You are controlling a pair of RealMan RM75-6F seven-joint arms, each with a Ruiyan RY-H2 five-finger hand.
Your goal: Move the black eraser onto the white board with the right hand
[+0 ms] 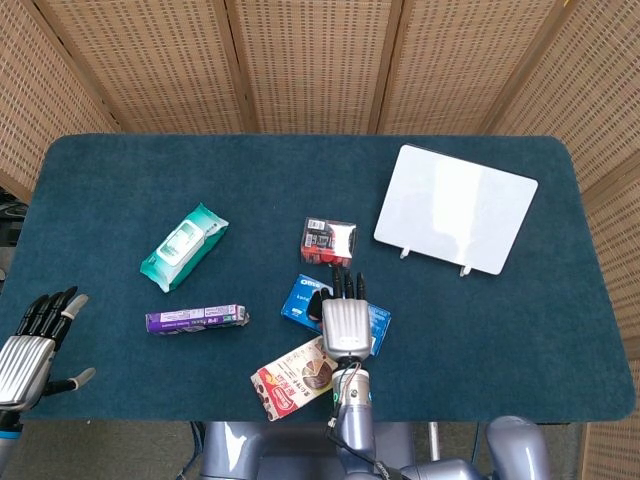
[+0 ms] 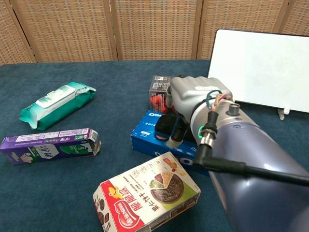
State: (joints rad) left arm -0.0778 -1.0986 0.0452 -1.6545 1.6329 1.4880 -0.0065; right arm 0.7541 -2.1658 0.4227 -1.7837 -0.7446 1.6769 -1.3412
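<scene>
The black eraser (image 1: 318, 306) (image 2: 166, 125) lies on top of a blue Oreo box (image 1: 299, 293) (image 2: 147, 138) near the table's front middle. My right hand (image 1: 347, 316) (image 2: 195, 99) hovers over that box, its dark fingers (image 1: 348, 283) stretched forward and one finger (image 2: 175, 134) coming down just right of the eraser. I cannot see a grip on it. The white board (image 1: 456, 207) (image 2: 260, 67) lies at the back right, well apart from the hand. My left hand (image 1: 30, 345) hovers at the front left edge, fingers spread and empty.
A red and black box (image 1: 328, 241) (image 2: 158, 92) sits just behind the Oreo box. A snack box (image 1: 295, 378) (image 2: 147, 195) lies in front of it. A green wipes pack (image 1: 183, 246) (image 2: 58, 104) and a purple box (image 1: 196, 320) (image 2: 48, 144) lie to the left.
</scene>
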